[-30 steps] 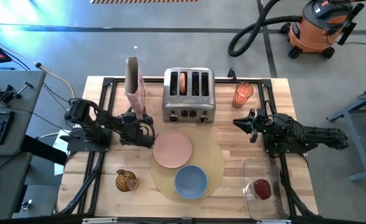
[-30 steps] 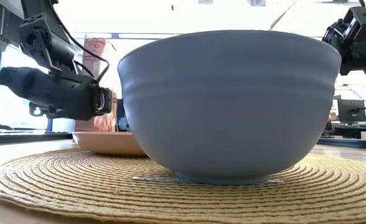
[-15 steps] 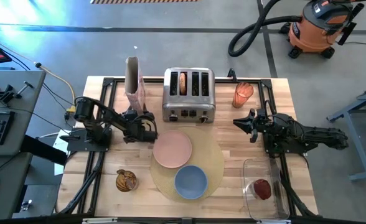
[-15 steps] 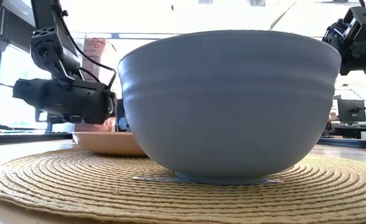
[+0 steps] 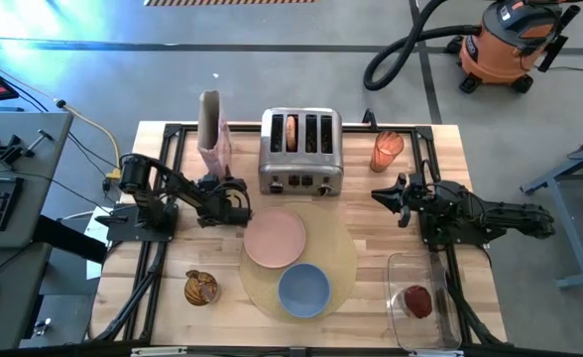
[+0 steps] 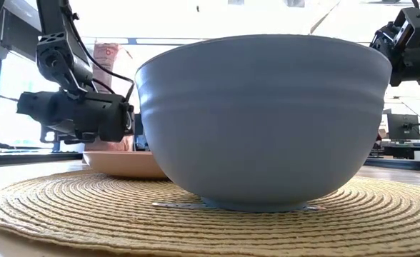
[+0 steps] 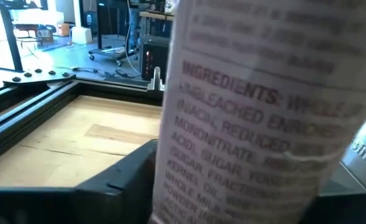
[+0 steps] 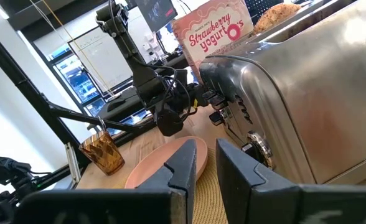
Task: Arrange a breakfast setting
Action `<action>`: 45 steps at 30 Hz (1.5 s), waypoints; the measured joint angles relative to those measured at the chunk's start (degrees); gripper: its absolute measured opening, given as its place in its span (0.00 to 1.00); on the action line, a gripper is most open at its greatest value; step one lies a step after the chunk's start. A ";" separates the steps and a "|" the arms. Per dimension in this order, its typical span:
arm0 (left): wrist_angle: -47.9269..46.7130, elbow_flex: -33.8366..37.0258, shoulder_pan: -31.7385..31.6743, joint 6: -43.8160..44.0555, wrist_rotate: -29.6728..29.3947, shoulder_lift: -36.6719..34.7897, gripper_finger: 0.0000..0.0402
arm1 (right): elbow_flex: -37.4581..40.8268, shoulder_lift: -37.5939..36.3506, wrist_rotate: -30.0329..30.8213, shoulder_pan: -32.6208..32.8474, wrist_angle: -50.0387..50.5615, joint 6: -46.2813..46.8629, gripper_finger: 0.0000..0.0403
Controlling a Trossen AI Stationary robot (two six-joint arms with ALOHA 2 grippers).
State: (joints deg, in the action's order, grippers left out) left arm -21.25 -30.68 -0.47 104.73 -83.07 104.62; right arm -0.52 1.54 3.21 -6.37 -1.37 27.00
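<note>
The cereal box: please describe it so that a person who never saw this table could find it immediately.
Start at the steel toaster at the back of the table. Directly to its left, as the high view shows it, stands the cereal box, upright, with the left gripper at its lower end. It is the only tall, flat carton here, pink and white, with "Strawberry yogurt O's" printed on the front.

Cereal box (image 7: 258,118) blurred, cut off.

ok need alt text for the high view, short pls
Overhead view of a wooden table: the left gripper reaches a pink cereal box beside a steel toaster. A pink plate and blue bowl sit on a round placemat.
</note>
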 joint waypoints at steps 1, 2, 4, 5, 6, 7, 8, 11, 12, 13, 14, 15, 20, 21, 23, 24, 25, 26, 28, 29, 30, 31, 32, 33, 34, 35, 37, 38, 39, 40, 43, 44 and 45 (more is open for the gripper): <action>0.18 0.00 0.00 0.02 0.00 0.00 0.47 | -0.01 -0.02 0.01 0.00 0.00 0.00 0.11; 0.25 0.00 0.00 0.08 -0.04 0.00 0.44 | -0.01 -0.01 0.00 -0.01 0.00 0.01 0.11; 0.19 0.00 0.00 0.06 -0.02 0.00 0.39 | -0.01 0.00 -0.01 -0.02 0.00 0.02 0.11; 0.18 0.00 0.00 0.04 0.14 -0.02 0.36 | 0.01 0.00 0.01 -0.02 0.00 0.00 0.11; 0.12 0.00 0.00 0.04 0.56 -0.05 0.34 | 0.01 0.00 -0.01 0.00 0.00 0.00 0.11; 0.06 -0.01 0.00 0.04 0.99 -0.11 0.33 | -0.01 0.00 0.01 -0.01 0.00 0.01 0.11; 0.04 -0.03 0.00 0.02 1.19 -0.13 0.31 | 0.01 0.00 -0.01 -0.01 0.00 0.02 0.11; 0.00 -0.04 0.00 0.02 1.22 -0.13 0.30 | 0.00 0.00 0.01 -0.02 0.00 0.00 0.11; -0.13 -0.04 0.00 0.02 1.21 -0.20 0.30 | -0.01 0.00 -0.01 0.00 0.00 0.01 0.11; -0.70 -0.04 0.00 0.04 1.41 -0.50 0.31 | -0.01 0.00 0.00 -0.02 0.00 0.00 0.11; -1.39 -0.08 0.00 0.06 1.75 -0.78 0.31 | 0.01 0.00 0.00 0.00 0.00 0.00 0.11; -2.33 -0.11 0.03 0.10 1.94 -1.03 0.31 | -0.01 -0.02 -0.01 -0.02 0.00 0.02 0.11; -8.30 -0.04 0.59 0.24 4.24 -4.00 0.30 | 0.01 0.00 0.01 -0.01 0.00 0.00 0.11; -9.18 -0.04 0.69 0.22 4.58 -4.81 0.30 | -0.01 -0.02 0.00 0.00 0.00 0.01 0.11; -10.29 -0.04 0.88 0.17 4.58 -6.14 0.30 | -0.01 -0.02 0.00 -0.01 0.00 0.01 0.11; -10.99 -0.04 0.92 0.17 4.57 -6.95 0.30 | 0.01 -0.02 0.01 0.00 0.00 0.01 0.11; -11.59 -0.04 1.01 0.16 4.43 -7.72 0.30 | 0.01 -0.02 -0.01 0.00 0.00 0.00 0.11; -12.18 -0.04 1.08 0.13 4.53 -8.51 0.30 | -0.01 -0.01 0.00 -0.01 0.00 0.01 0.11; -13.83 -0.04 1.36 0.11 6.07 -10.51 0.30 | 0.00 -0.02 -0.01 0.00 0.00 0.02 0.11; -14.93 -0.04 1.60 0.07 7.22 -11.74 0.30 | 0.01 -0.01 0.01 -0.02 0.00 0.02 0.11; -16.29 -0.04 1.91 0.05 8.71 -13.06 0.30 | 0.00 -0.02 0.00 0.00 0.00 0.02 0.11; -17.73 -0.04 2.25 -0.15 9.93 -14.30 0.30 | -0.01 -0.02 0.00 0.00 0.01 0.02 0.11; -19.13 -0.04 2.63 -0.81 11.11 -15.63 0.30 | 0.01 -0.02 -0.01 -0.01 0.00 0.02 0.11; -20.52 -0.04 2.93 -1.79 11.97 -17.04 0.30 | -0.01 -0.01 0.00 0.00 0.01 0.01 0.11; -21.73 -0.04 3.28 -2.74 12.71 -18.47 0.30 | 0.00 -0.01 -0.01 -0.02 0.00 0.00 0.11; -22.69 -0.04 3.69 -3.83 13.38 -19.91 0.30 | 0.01 -0.02 -0.01 0.00 0.00 0.02 0.11; -23.98 -0.01 4.62 -6.46 14.28 -22.89 0.30 | 0.00 -0.02 -0.01 -0.02 0.00 0.02 0.11; -24.21 0.00 5.18 -7.92 14.33 -24.56 0.30 | -0.01 -0.02 -0.01 -0.01 0.00 0.01 0.11; -24.22 0.00 5.68 -9.69 14.22 -26.11 0.30 | -0.01 -0.02 0.00 -0.02 0.00 0.00 0.11; -24.25 0.00 6.19 -11.70 14.23 -27.76 0.30 | 0.00 -0.01 0.01 -0.01 0.00 0.00 0.11; -24.44 0.00 7.45 -17.70 14.20 -32.72 0.30 | -0.01 -0.02 -0.01 0.00 0.00 0.01 0.11; -24.44 0.00 7.73 -19.34 14.13 -34.38 0.30 | -0.01 -0.02 0.01 0.00 0.00 0.01 0.11; -24.45 0.00 7.90 -20.86 14.16 -36.06 0.30 | -0.01 -0.01 0.01 -0.01 0.00 0.00 0.11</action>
State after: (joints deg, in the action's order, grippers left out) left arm -45.70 -30.68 7.43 83.87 -68.91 68.55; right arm -0.53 1.53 3.22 -6.38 -1.37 27.01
